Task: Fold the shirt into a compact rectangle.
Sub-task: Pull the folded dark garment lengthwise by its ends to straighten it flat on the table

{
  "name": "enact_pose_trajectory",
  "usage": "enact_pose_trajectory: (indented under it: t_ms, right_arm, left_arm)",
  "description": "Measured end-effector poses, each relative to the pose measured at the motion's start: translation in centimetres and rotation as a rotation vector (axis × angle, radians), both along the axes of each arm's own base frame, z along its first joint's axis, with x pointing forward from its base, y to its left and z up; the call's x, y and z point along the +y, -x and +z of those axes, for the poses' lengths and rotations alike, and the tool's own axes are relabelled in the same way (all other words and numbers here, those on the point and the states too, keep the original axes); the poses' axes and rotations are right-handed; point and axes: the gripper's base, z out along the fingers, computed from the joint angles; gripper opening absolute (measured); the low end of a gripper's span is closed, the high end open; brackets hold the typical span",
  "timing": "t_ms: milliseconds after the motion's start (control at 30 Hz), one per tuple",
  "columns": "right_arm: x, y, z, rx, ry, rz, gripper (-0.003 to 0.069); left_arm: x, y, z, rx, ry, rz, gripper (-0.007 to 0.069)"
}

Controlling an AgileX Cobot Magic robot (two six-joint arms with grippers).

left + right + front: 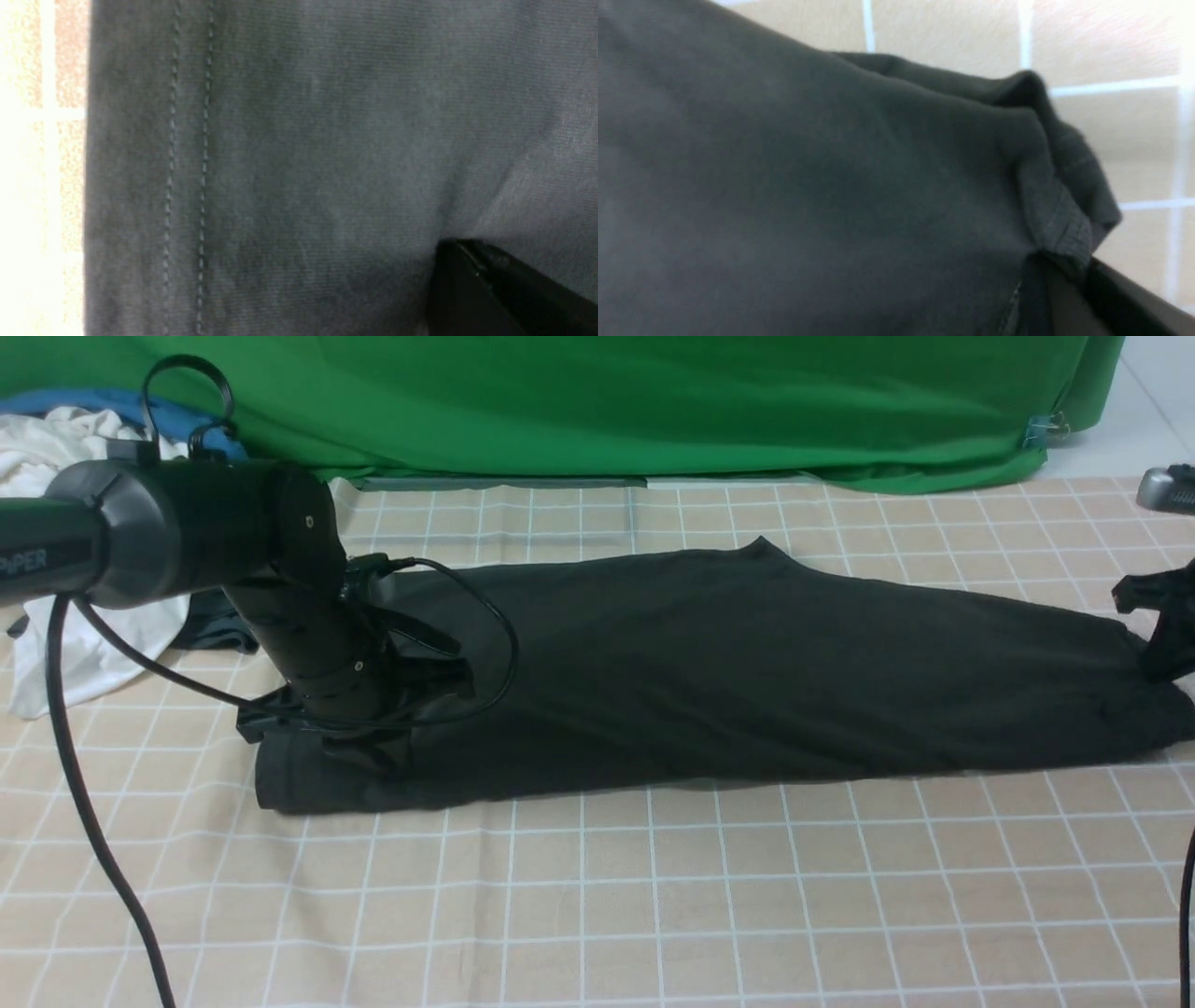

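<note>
the shirt (747, 681) lay as a long black band across the checked cloth (653, 896), running left to right. the left gripper (373, 751) was closed on its left end near the stitched hem. the right gripper (1158, 635) was clamped on bunched fabric at its right end.

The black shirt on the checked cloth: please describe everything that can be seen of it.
The black shirt, soft knit by its look, lies folded into a long band across the beige checked cloth, narrowing toward its right end. No print or tag shows. A double-stitched hem runs along one edge. The left gripper rests shut on its left end; the right gripper is shut on the bunched corner at its right end.
</note>
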Motion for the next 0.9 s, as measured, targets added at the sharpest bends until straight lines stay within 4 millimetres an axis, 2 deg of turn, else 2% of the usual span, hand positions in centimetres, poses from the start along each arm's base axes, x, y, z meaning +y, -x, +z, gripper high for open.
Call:
enact_pose_trajectory:
  t_ms: [100,267,433,467,500,533,567,633,733,767,800,900]
  right_arm:
    - [-0.2,0.2,0.8,-0.01,0.02,-0.019,0.0067]
    - [-0.4,0.2,0.6,-0.005,0.022,-0.033,0.0086]
    - [-0.7,0.2,0.2,0.008,0.029,-0.065,0.0306]
    - [-0.7,0.2,0.3,0.008,0.027,-0.082,0.0437]
    - [-0.7,0.2,0.4,0.008,0.025,-0.091,0.0533]
    - [-0.7,0.2,0.4,0.008,0.024,-0.091,0.0547]
    - [-0.7,0.1,0.6,0.001,0.018,-0.096,0.0627]
    - [-0.6,0.0,0.7,-0.005,0.01,-0.106,0.0671]
    - [-0.6,-0.2,0.0,0.008,-0.004,-0.114,0.0687]
    - [-0.6,-0.3,-0.1,0.01,-0.005,-0.114,0.0687]
    - [-0.5,-0.4,-0.8,0.028,-0.011,-0.114,0.0689]
    - [0.0,-0.7,-2.7,0.071,-0.021,-0.1,0.0688]
  left_arm:
    - [0.0,0.0,0.0,0.0,0.0,0.0,0.0013]
    - [0.0,0.0,0.0,0.0,0.0,0.0,0.0013]
    - [0.0,0.0,0.1,-0.003,0.001,0.006,0.0013]
    - [0.0,0.0,0.4,-0.011,0.001,0.01,0.0013]
    - [0.0,0.0,1.0,-0.03,0.003,0.013,0.0013]
    - [0.1,0.0,1.1,-0.033,0.003,0.013,0.0013]
    - [0.1,-0.1,2.3,-0.076,0.007,0.016,0.0013]
    - [0.1,0.1,4.5,-0.154,0.022,0.02,0.0013]
    - [0.3,1.0,7.5,-0.242,0.039,0.021,0.0013]
    - [0.3,1.0,7.5,-0.242,0.039,0.021,0.0013]
    - [0.4,1.6,9.1,-0.284,0.048,0.021,0.0013]
    - [0.7,3.0,11.8,-0.346,0.061,0.02,0.0013]
